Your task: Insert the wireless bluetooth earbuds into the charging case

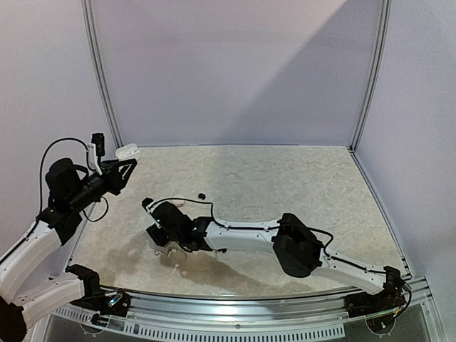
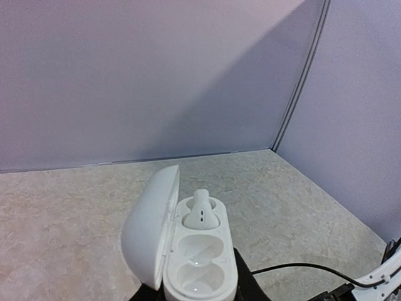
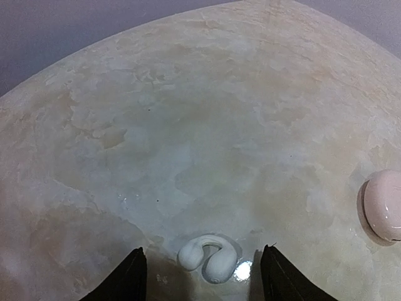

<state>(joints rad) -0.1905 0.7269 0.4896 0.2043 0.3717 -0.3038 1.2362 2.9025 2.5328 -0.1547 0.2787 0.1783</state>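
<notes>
**Top external view.** Holding the charging case [image 1: 127, 150] clamped in the left fingers [image 1: 125, 165], raised clear of the worktop [image 1: 299, 178] near its back-left corner. Reaching the right arm across to left of centre, with the right fingers [image 1: 165, 246] lowered close to the worktop. Not resolving the spread of these fingers from this view. Showing a small black piece [image 1: 202, 196] lying on the worktop just beyond the right wrist, too small to identify.

**Left wrist view.** Gripping the charging case at its near end, with the black left fingers [image 2: 250, 290] pressing against both flanks. Presenting the lid [image 2: 149, 229] swung open and standing up along the left side. Carrying one seated earbud [image 2: 200, 213], white, in the far recess of the case. Exposing the two nearer recesses [image 2: 199, 263] to the camera.

**Right wrist view.** Straddling a loose earbud [image 3: 210, 257] with the right fingers [image 3: 128, 279] spread wide, one black tip on each side. Leaving a clear gap between each tip and the loose earbud, so gripping nothing. Showing the tips above the lower frame edge, but not showing whether they are touching the worktop. Showing the loose earbud lying on the worktop as a white C-shape, two rounded lobes joined by a curved bridge. Showing a pale pebble-shaped case [image 3: 383, 213] resting on the worktop at the right edge, well apart from the loose earbud.
</notes>
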